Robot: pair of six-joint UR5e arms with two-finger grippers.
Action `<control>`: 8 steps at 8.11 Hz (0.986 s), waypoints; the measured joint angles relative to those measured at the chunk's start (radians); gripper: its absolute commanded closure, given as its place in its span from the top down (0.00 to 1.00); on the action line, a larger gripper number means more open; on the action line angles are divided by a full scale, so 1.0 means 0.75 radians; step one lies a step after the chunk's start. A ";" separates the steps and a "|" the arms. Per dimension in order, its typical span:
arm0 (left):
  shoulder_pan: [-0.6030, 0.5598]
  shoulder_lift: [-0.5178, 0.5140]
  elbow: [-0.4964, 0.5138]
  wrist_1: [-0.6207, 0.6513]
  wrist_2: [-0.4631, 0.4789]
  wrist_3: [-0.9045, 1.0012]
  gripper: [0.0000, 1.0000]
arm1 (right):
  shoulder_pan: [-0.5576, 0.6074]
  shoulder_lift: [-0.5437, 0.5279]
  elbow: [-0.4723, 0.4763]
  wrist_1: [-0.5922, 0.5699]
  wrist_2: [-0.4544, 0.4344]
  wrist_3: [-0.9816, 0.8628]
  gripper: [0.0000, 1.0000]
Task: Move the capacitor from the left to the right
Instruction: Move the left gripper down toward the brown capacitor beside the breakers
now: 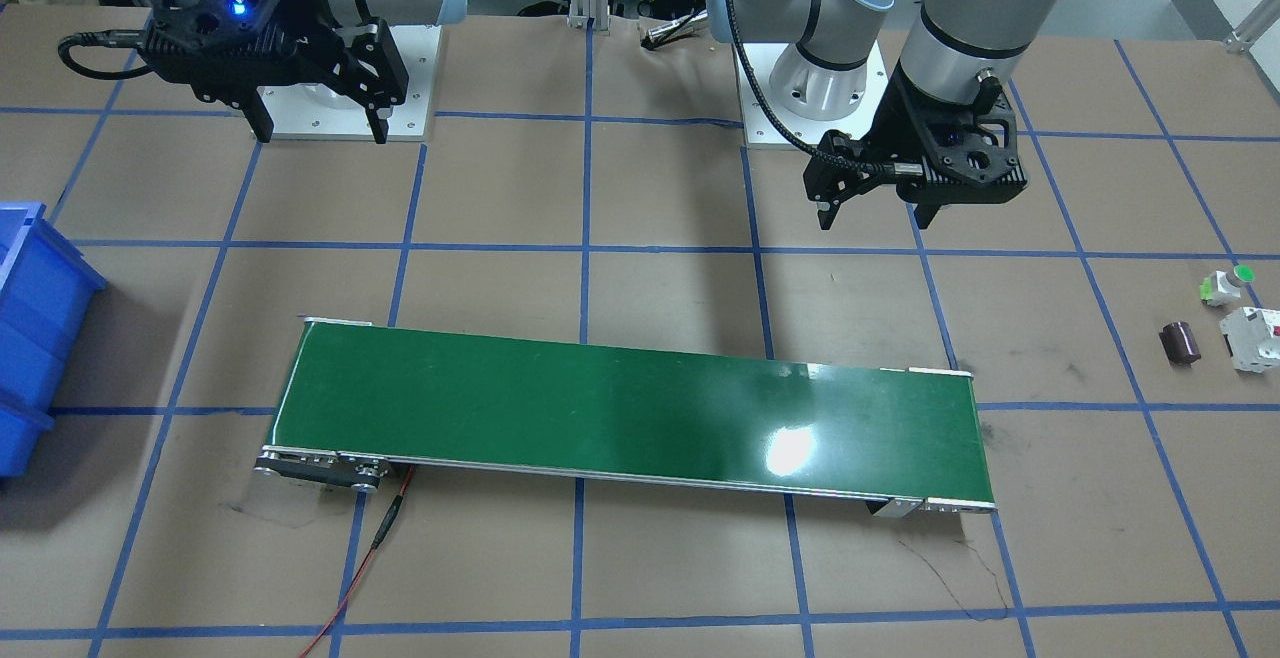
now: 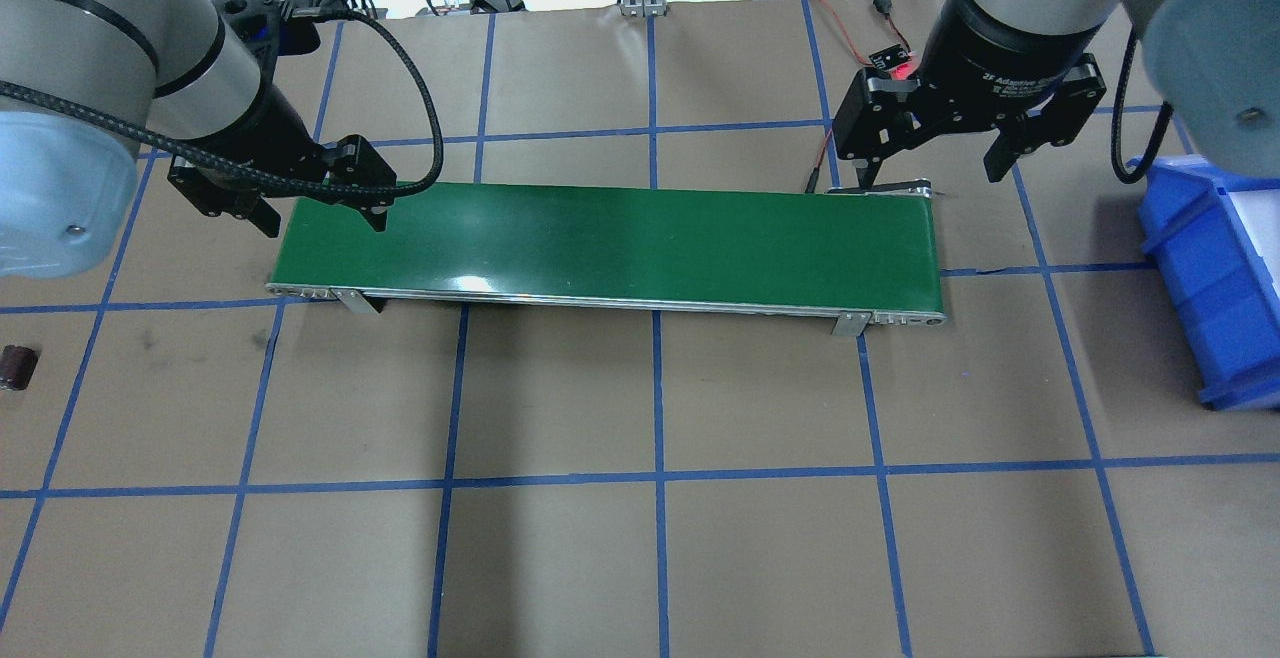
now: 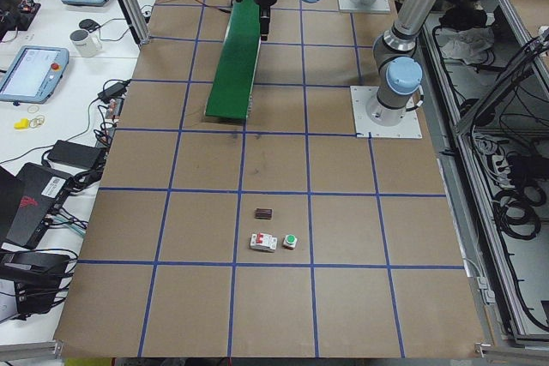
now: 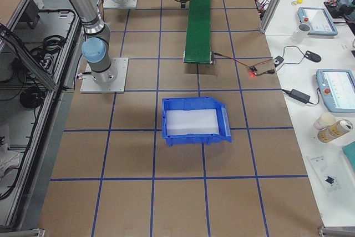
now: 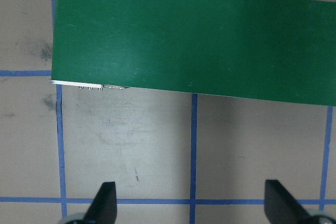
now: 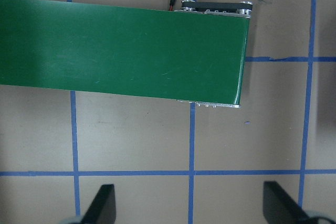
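The capacitor [image 1: 1180, 343], a small dark maroon cylinder, lies on the brown table well beyond the conveyor's left end; it also shows at the overhead view's left edge [image 2: 18, 366] and in the exterior left view [image 3: 265, 213]. My left gripper [image 1: 875, 218] is open and empty, hovering by the left end of the green conveyor belt [image 2: 610, 238], far from the capacitor. Its fingers [image 5: 105, 205] frame bare table. My right gripper [image 2: 930, 173] is open and empty above the belt's right end, with its fingers [image 6: 102, 205] wide apart.
A white part with a green cap [image 1: 1228, 283] and a white boxy part with a red mark [image 1: 1252, 338] lie right beside the capacitor. A blue bin [image 2: 1210, 278] stands past the belt's right end. A red wire [image 1: 365, 558] trails from the conveyor.
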 measured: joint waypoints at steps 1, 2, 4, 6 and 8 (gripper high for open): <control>0.001 0.002 -0.001 0.000 0.001 0.000 1.00 | 0.000 0.000 0.000 0.000 0.001 0.000 1.00; 0.002 0.003 -0.001 -0.002 0.004 0.001 1.00 | 0.000 0.000 0.001 0.000 0.001 0.000 1.00; 0.031 0.002 0.008 -0.003 0.008 0.026 1.00 | 0.000 0.000 0.005 0.000 0.001 0.000 1.00; 0.203 -0.003 0.002 0.003 0.008 0.188 1.00 | 0.000 0.000 0.006 0.000 0.001 0.000 1.00; 0.484 -0.027 0.002 0.016 0.004 0.493 1.00 | 0.000 0.000 0.006 0.000 0.001 0.000 1.00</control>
